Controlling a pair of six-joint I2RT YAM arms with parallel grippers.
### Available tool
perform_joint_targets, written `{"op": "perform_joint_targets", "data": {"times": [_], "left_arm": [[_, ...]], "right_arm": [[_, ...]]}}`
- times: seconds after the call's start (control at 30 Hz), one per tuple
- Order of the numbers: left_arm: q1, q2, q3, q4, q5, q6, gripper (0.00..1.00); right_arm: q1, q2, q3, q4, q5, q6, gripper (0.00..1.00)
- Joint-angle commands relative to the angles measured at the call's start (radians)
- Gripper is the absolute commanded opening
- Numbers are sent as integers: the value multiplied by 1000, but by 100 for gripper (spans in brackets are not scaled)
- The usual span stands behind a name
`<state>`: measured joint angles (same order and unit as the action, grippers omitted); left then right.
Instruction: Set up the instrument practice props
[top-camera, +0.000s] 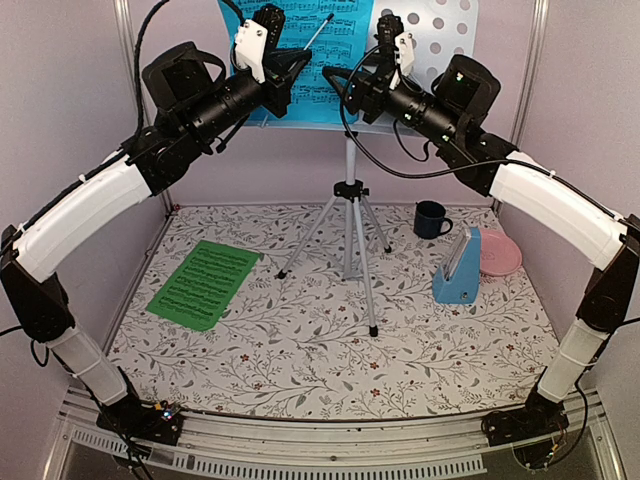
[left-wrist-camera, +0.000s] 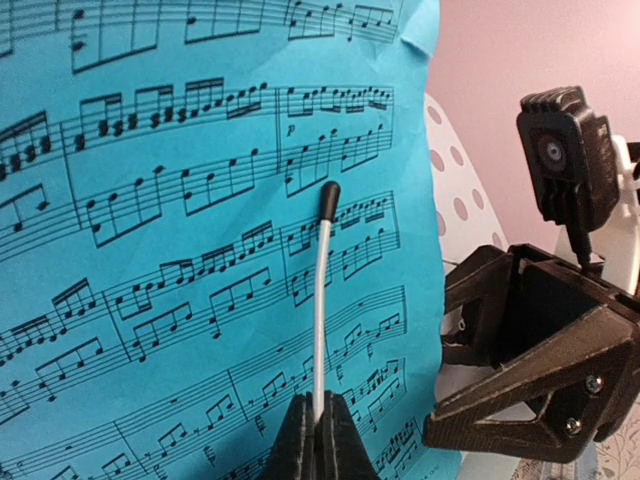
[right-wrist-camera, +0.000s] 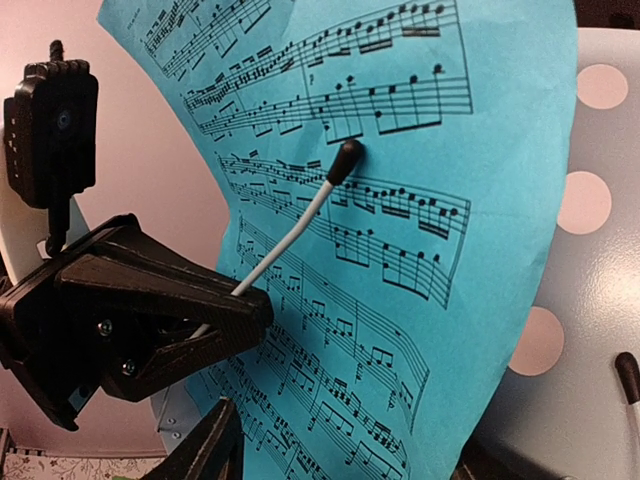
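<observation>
The music stand (top-camera: 441, 30), pale and perforated, stands on its silver tripod (top-camera: 350, 232) at the back. The blue music sheet (top-camera: 300, 50) rests upright on it and fills the left wrist view (left-wrist-camera: 180, 230). My left gripper (top-camera: 297, 80) is shut on the stand's silver page-holder wire (left-wrist-camera: 320, 290), whose black tip presses on the sheet. My right gripper (top-camera: 340, 88) is open, and the sheet's lower part (right-wrist-camera: 400, 300) lies between its fingers. The green music sheet (top-camera: 203, 283) lies flat at the table's left. The blue pyramid metronome (top-camera: 459, 268) stands at the right.
A dark blue mug (top-camera: 431, 219) and a pink plate (top-camera: 497, 252) sit behind the metronome at the right. A second page-holder wire (right-wrist-camera: 628, 385) shows on the stand's right side. Pale walls close in the back and sides.
</observation>
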<state>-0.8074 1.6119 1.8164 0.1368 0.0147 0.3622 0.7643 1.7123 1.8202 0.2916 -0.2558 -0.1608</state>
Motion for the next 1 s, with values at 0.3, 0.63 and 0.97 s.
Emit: {"op": "perform_joint_targets", "data": {"times": [0.3, 0.63, 0.97], "left_arm": [[0, -15, -26, 44, -17, -21, 18], [-13, -74, -83, 52, -19, -32, 36], [-35, -223, -220, 14, -126, -122, 66]], "right_arm": [[6, -26, -14, 54, 153, -17, 70], [7, -60, -45, 74, 267, -26, 78], [6, -153, -117, 79, 293, -40, 84]]}}
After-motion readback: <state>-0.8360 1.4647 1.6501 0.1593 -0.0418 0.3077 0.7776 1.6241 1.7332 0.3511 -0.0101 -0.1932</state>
